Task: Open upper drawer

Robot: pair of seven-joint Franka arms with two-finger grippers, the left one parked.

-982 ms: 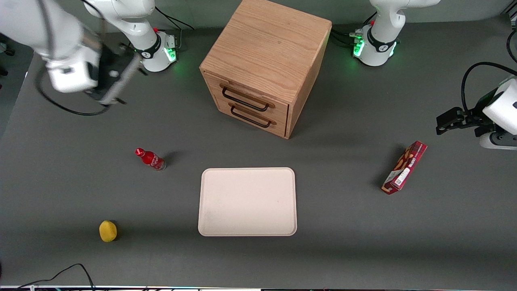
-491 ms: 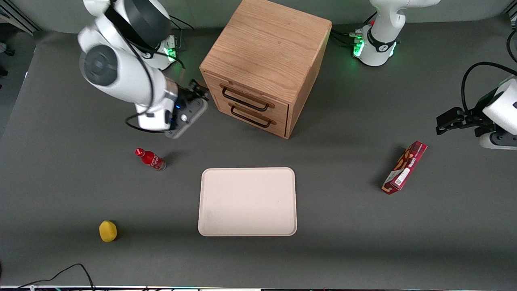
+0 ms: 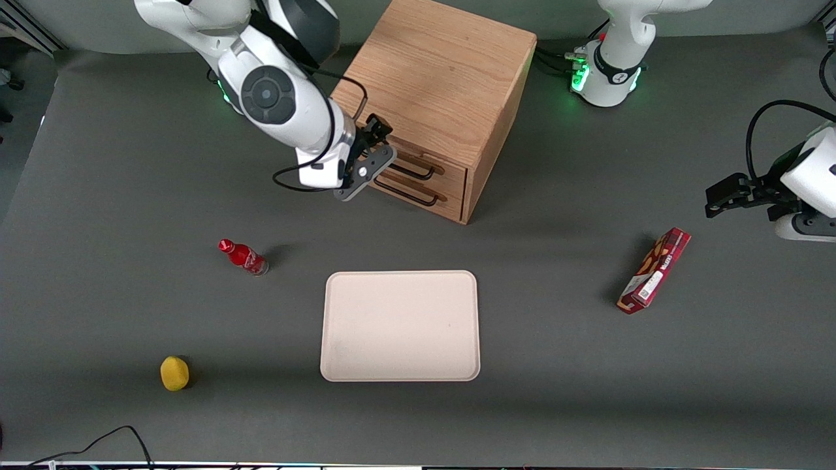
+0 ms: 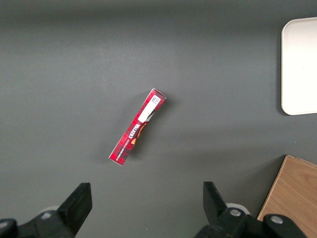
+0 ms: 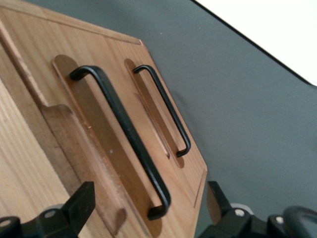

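The pincer (image 3: 373,138) is now hanging right in front of the wooden cabinet (image 3: 434,85), having swung in from the open table at the working arm's end within the last second. Its fingers (image 5: 81,201) are spread wide and gripping nothing. The upper drawer (image 3: 418,160) is sitting shut, its black handle (image 5: 121,134) lying between the spread fingers in the wrist view, just ahead of them. The lower drawer (image 3: 418,199) is lying just under it. Judging by this, the approach is nearly finished; closing on the bar and pulling are not yet begun.
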